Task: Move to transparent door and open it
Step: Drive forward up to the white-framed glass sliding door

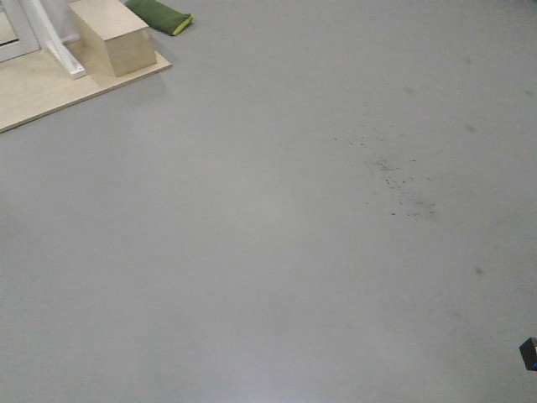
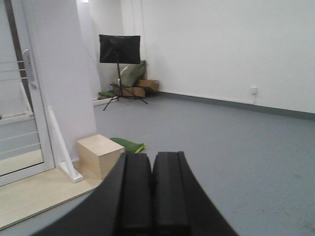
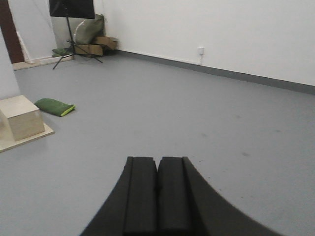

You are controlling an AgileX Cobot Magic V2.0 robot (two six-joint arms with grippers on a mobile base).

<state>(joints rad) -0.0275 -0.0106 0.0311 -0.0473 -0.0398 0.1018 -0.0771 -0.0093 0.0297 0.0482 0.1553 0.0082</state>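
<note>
The transparent door stands at the far left of the left wrist view: a white-framed glass panel with thin white horizontal bars and a grey pull handle. It is well ahead and to the left of my left gripper, which is shut and empty. My right gripper is shut and empty over bare grey floor. The door does not show in the right wrist view. In the front view only the foot of a white frame shows at the top left corner.
A pale wooden platform carries a wooden box and a white slanted brace. A green bag lies beside it. A black stand and cardboard boxes stand in the far corner.
</note>
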